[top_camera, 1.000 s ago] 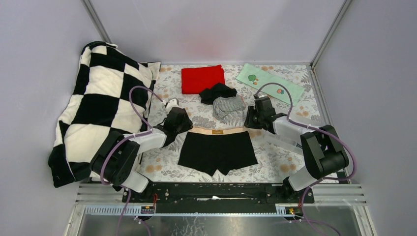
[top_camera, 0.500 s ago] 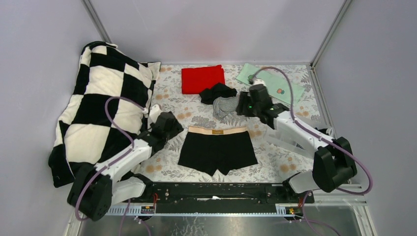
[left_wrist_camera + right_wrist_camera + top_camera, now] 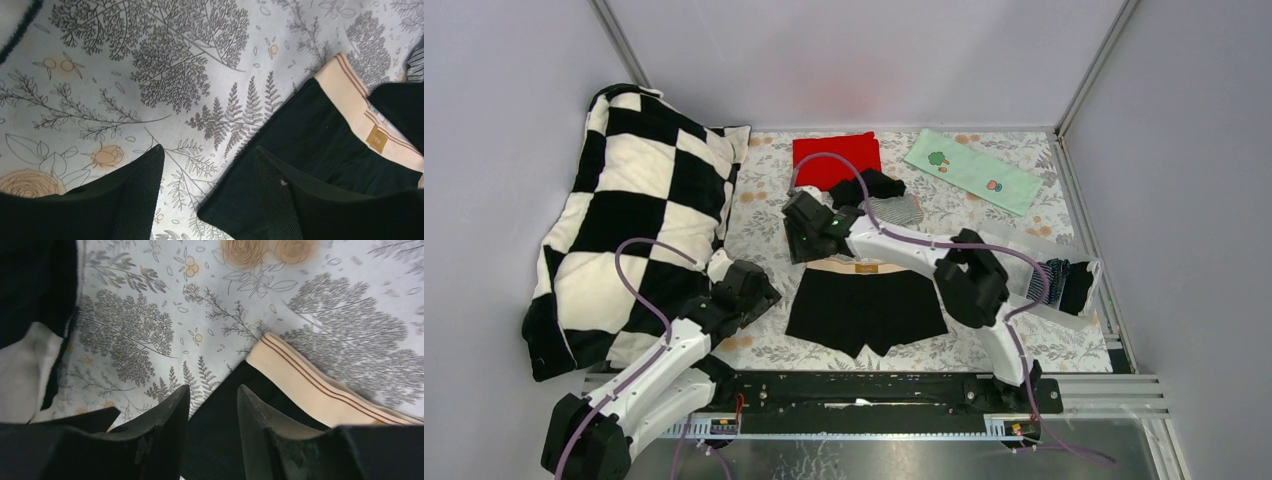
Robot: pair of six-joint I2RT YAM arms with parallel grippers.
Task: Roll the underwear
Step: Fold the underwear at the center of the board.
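Top external, from the left: what is on record?
— A checkered pillow (image 3: 624, 200) leans at the left edge of the floral sheet (image 3: 759, 195). The left gripper (image 3: 759, 292) hovers just beside it, left of the flat black underwear (image 3: 867, 312), which lies spread at the sheet's near middle.

Its fingers?
— Left wrist view: fingers (image 3: 135, 195) spread wide with nothing between them. The printed sheet shows in the gap, and the briefs' edge runs beneath one finger.

And the other arm?
— The right gripper (image 3: 802, 232) reaches across to the left corner of the waistband (image 3: 864, 267). Right wrist view: fingers (image 3: 160, 430) apart by a narrow gap, pinching nothing, above that corner.

Further right?
— Behind lies a red cloth (image 3: 834, 158). A crumpled black pair (image 3: 869, 186) touches it, with a grey pinstriped pair (image 3: 899, 210) next. A pale green cloth (image 3: 972, 170) lies apart at the far right.
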